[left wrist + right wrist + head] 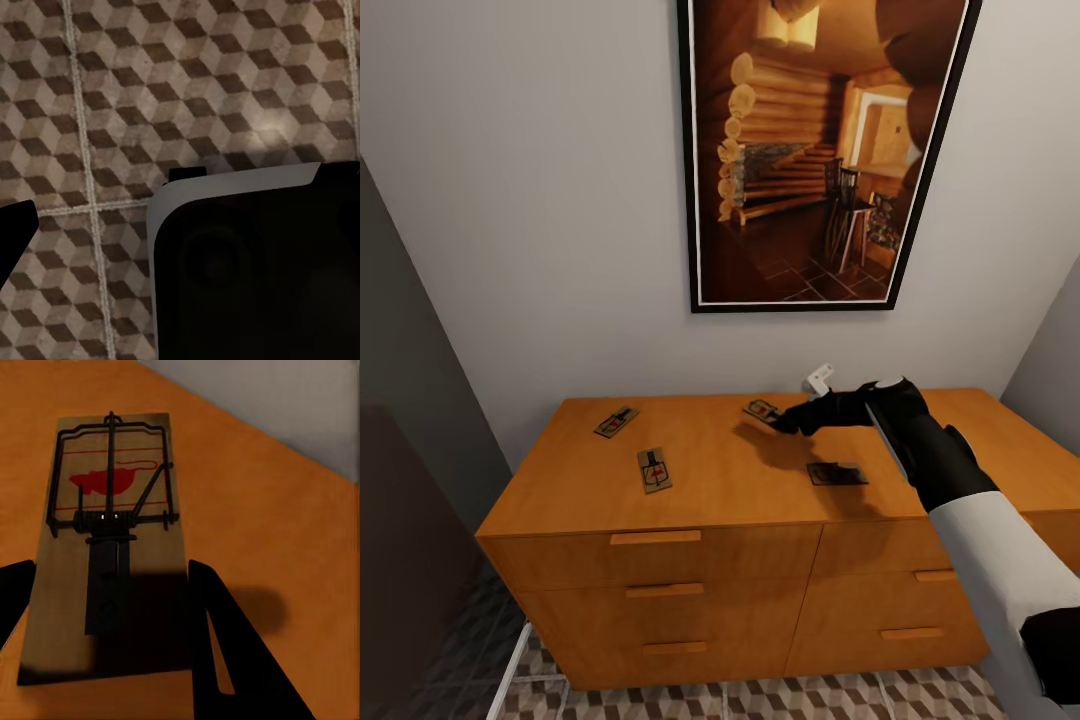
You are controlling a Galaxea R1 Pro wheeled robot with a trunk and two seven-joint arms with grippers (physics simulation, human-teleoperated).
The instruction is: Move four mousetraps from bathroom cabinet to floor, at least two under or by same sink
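Right gripper (778, 420): black pincer stretched across the low orange-brown wooden cabinet (760, 520), its jaws spread wide around the near end of a small flat brown wooden mousetrap (112, 540) with dark wire and a red spot; nothing clenched yet.
Targeted trap: lies flat on the cabinet top near the wall, at about 1 o'clock from the top's centre.
Other traps: one (616, 421) at 10 o'clock, one (654, 469) at 9 o'clock, a fourth (836, 473) in the arm's shadow at 3 o'clock.
Left gripper: I cannot tell its state; its wrist view looks down on the cube-patterned tiled bathroom floor (112, 97).
Risk, slip: the board is thin and flat, so closing fingers may skate over it or push it to the wall.
Risk, tilt: an end-only grip could let it droop and drop.
Risk, sweep: the forearm hangs above the shadowed trap and may knock it off.
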